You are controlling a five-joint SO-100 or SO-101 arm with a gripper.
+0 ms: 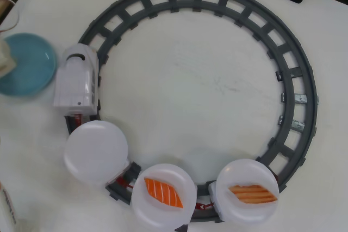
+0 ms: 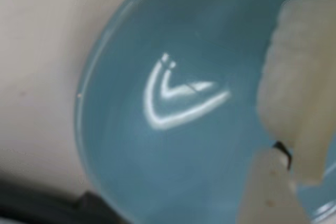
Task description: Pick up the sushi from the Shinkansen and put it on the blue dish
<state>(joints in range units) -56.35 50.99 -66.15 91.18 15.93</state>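
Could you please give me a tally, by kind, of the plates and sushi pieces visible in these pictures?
Round white plastic plates on the train cars: 3
Round glossy light-blue dish: 1
Orange-and-white striped sushi pieces: 2
Plain cream-white oblong sushi piece, over the blue dish: 1
Total: 7

From above we see the grey circular track (image 1: pixel 296 85) on the white table (image 1: pixel 190 91). The Shinkansen (image 1: pixel 78 80) sits on its left side, nose up, beside the blue dish (image 1: pixel 30 63). Behind it trail three white plates: the first plate (image 1: pixel 95 151) bare, two carrying orange salmon sushi (image 1: pixel 163 192). A pale object (image 1: pixel 5 61) overlaps the dish's left edge.
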